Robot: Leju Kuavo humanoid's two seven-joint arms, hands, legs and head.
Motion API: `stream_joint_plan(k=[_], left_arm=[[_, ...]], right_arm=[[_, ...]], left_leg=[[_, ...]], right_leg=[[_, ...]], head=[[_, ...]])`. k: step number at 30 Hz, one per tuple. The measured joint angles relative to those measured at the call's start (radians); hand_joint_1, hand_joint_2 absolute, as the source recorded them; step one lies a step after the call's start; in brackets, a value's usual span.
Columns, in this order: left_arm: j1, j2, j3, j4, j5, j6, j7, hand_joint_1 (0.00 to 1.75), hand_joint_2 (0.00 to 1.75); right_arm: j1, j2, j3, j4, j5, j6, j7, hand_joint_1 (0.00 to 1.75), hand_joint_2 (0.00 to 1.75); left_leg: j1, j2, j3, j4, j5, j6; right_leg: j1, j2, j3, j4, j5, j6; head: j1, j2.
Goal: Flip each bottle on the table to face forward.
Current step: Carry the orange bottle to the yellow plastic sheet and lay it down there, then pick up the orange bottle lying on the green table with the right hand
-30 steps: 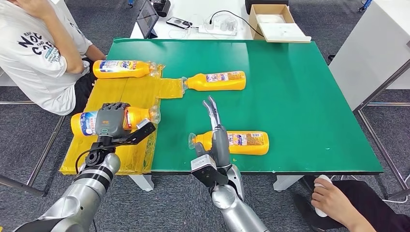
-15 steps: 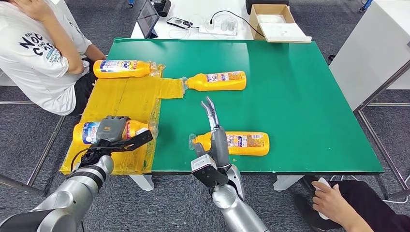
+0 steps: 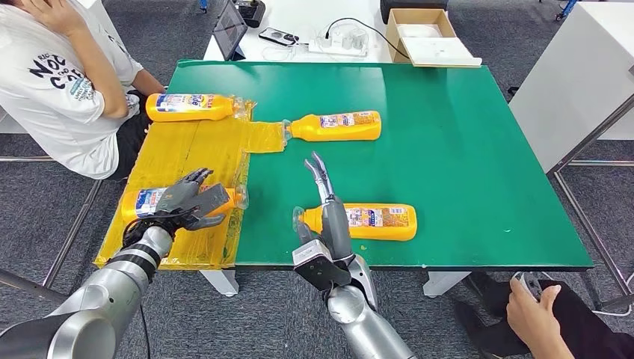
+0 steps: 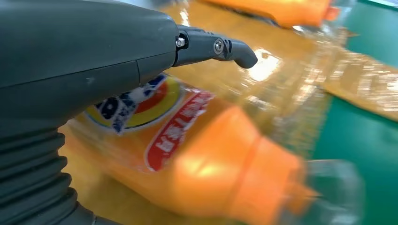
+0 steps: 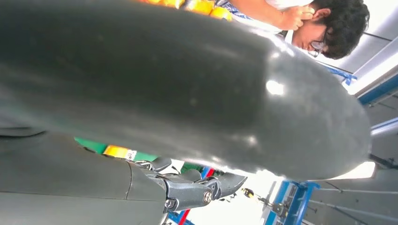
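Head view: four orange bottles lie on their sides on the green table (image 3: 463,149); part of the table is covered by a yellow sheet (image 3: 187,146).
Left hand: the left hand (image 3: 191,200) lies over the near-left bottle (image 3: 146,202) on the yellow sheet, fingers spread across its body. I cannot tell if it really grips the bottle or only rests on it.
Left wrist view: the thumb and a dark finger reach over the label of this bottle; the picture is blurred, so contact is not sure.
Right hand: the right hand (image 3: 329,206) hovers high above the near-right bottle (image 3: 374,221), fingers straight and apart, holding nothing.
Other bottles: the far-left bottle (image 3: 191,107) lies on the sheet near a seated person (image 3: 56,82); the middle bottle (image 3: 336,126) lies on the green surface with its cap at the sheet's edge.
Step in hand: I judge it is the letting go of the near-left bottle.
How to do it well: open the fingers clear of the thick body and the neck, and leave the bottle slowly. The smooth plastic can slip, and the sheet may wrinkle under it. Keep it away from the table edge, which is near.
Label: check that the front label faces up before letting go.
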Motion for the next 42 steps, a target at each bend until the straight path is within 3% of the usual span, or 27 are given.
stream_joint_plan(k=[7,15,17,18,19,21,22,23,25,33,42], left_arm=[[-0.014,-0.008,0.068,0.0,0.134,-0.192,-0.112,0.0,0.0],[-0.009,-0.018,0.095,-0.002,0.218,-0.172,-0.158,0.0,0.0],[-0.003,-0.024,0.107,-0.007,0.255,-0.13,-0.179,0.0,0.0],[0.004,-0.034,0.122,-0.014,0.29,-0.084,-0.202,0.0,0.0],[0.013,-0.045,0.141,-0.025,0.329,-0.03,-0.229,0.0,0.44],[0.073,-0.075,0.146,-0.132,0.517,0.225,-0.275,0.0,1.31],[0.111,-0.084,0.126,-0.198,0.612,0.357,-0.286,0.0,1.75],[0.152,-0.088,0.093,-0.27,0.701,0.491,-0.293,0.0,1.75],[0.204,-0.085,0.035,-0.349,0.717,0.579,-0.294,0.0,1.75],[0.306,-0.084,-0.046,-0.485,0.602,0.608,-0.295,0.0,1.75],[0.319,-0.084,-0.086,-0.498,0.602,0.608,-0.295,0.0,1.75]], right_arm=[[-0.01,0.0,-0.008,0.03,-0.014,0.032,0.004,0.0,0.0],[-0.014,0.0,-0.015,0.044,0.004,0.034,0.013,0.0,0.0],[-0.019,-0.002,-0.015,0.052,0.027,0.038,0.04,0.0,0.0],[-0.023,-0.006,-0.015,0.062,0.047,0.043,0.068,0.0,0.44],[-0.03,-0.012,-0.015,0.076,0.073,0.051,0.101,0.0,0.87],[-0.065,-0.042,-0.011,0.124,0.166,0.088,0.227,0.0,1.75],[-0.087,-0.06,-0.009,0.148,0.212,0.114,0.292,0.0,1.75],[-0.112,-0.081,-0.007,0.172,0.258,0.143,0.362,0.0,1.75],[-0.153,-0.12,-0.007,0.208,0.295,0.192,0.431,0.0,1.75],[-0.264,-0.244,-0.008,0.329,0.347,0.317,0.531,0.0,1.75],[-0.278,-0.29,-0.007,0.374,0.354,0.36,0.548,0.0,1.75]], left_leg=[[0.0,0.001,0.002,0.0,0.0,0.0],[0.0,0.001,0.002,0.0,0.0,0.0],[0.0,0.001,0.001,0.0,0.0,0.0],[0.0,0.001,0.001,0.0,0.0,0.0],[0.0,0.001,0.001,0.0,0.0,0.0],[0.0,0.001,0.0,0.0,0.0,0.0],[0.0,0.001,0.0,0.0,0.0,0.0],[0.0,0.001,0.0,0.0,0.0,0.0],[0.0,-0.002,-0.001,0.0,0.0,0.0],[-0.001,-0.003,-0.003,0.0,0.001,0.001],[-0.001,-0.002,-0.002,0.0,0.001,0.001]], right_leg=[[0.0,0.0,0.001,0.0,0.0,0.0],[0.0,0.0,0.001,0.0,0.0,0.0],[0.0,0.0,0.001,0.0,0.0,0.0],[0.0,0.0,0.001,0.0,0.0,0.0],[0.0,0.0,0.0,0.0,0.0,0.0],[0.0,0.001,-0.001,0.0,0.0,0.0],[0.0,0.001,-0.001,0.0,0.0,0.0],[0.0,0.001,-0.001,0.0,0.0,0.0],[0.0,-0.001,-0.001,0.0,0.0,0.0],[-0.001,-0.003,-0.001,0.0,0.001,0.001],[0.0,-0.002,-0.002,0.0,0.001,0.001]], head=[[0.0,0.0],[0.0,0.0],[0.0,0.0],[0.0,0.0],[0.0,0.0],[0.0,0.0],[0.0,0.0],[0.0,0.0],[0.0,0.0],[0.0,0.0],[0.0,0.0]])
